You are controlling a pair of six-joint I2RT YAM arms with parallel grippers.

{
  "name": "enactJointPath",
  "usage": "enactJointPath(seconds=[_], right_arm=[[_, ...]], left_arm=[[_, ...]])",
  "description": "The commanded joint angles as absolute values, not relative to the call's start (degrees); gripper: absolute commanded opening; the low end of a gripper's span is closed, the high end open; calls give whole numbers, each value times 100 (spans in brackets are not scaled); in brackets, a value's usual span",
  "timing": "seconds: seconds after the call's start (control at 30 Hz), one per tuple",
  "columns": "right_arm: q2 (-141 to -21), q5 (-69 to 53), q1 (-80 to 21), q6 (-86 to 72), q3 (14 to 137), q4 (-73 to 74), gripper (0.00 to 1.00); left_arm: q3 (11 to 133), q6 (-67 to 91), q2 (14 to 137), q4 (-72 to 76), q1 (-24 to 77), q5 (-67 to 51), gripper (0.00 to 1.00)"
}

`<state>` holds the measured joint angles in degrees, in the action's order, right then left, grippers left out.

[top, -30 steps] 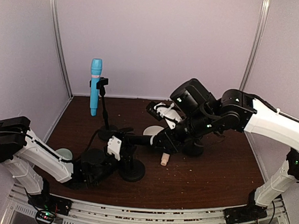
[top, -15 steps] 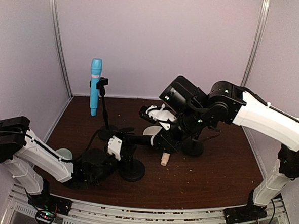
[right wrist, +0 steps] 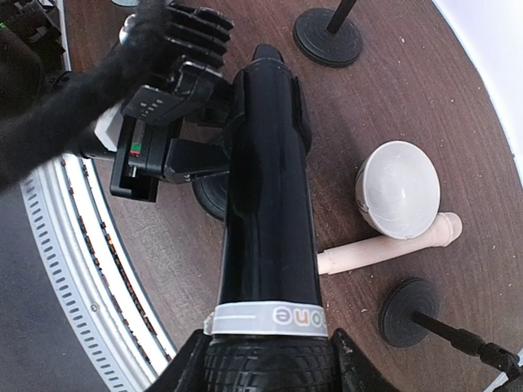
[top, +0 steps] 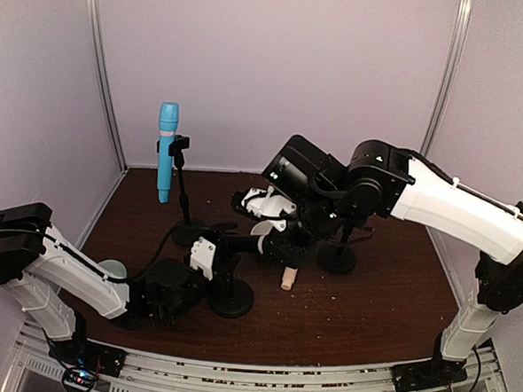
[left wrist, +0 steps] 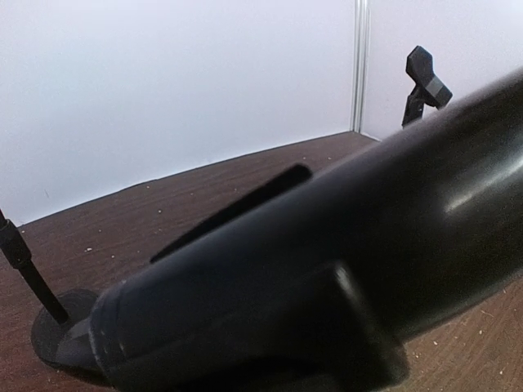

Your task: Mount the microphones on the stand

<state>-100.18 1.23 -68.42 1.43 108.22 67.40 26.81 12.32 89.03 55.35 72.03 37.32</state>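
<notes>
right gripper (right wrist: 265,363): pinched black microphone (right wrist: 265,188)
left gripper (top: 212,257): grip was unclear
blue microphone (top: 166,150): clipped upright on stand (top: 188,235), 10 o'clock

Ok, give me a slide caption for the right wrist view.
Right gripper holds the black microphone over the table; the cream-pink microphone lies beside a white bowl.

The black microphone (left wrist: 327,269) (blurred, cropped) fills the left wrist view.
</notes>
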Motion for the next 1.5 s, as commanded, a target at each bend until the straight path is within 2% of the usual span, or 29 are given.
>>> enactJointPath(seconds=[0.0,0.43,0.77,0.87,0.93,1.13,1.23,1.47], right_arm=[[-10692,-149,-6827,466,10449,5155,0],[-10938,-1578,-6289,-668,10363,4843,0],[-10705,-1799,-6210,-1022,10233,4783,1],[-10652,-1828,-6206,-952,10226,4821,22],[-10534,-1856,-6205,-873,10217,4897,48],[-9648,-1638,-6197,-836,9853,4681,82],[-9215,-1222,-6188,-746,9738,4796,91],[-7822,-690,-6164,-788,8853,4636,92]], left_arm=[[3165,618,8893,6009,7770,2311,0],[3105,582,8822,6002,7787,2385,0],[2977,576,8803,6081,7795,2617,0],[2884,628,8794,6216,7790,2811,0],[2837,648,8764,6239,7788,2922,0],[2701,629,8622,6270,7787,3188,0],[2624,510,8545,6328,7781,3278,0],[2463,350,8248,6262,7468,2910,0]])
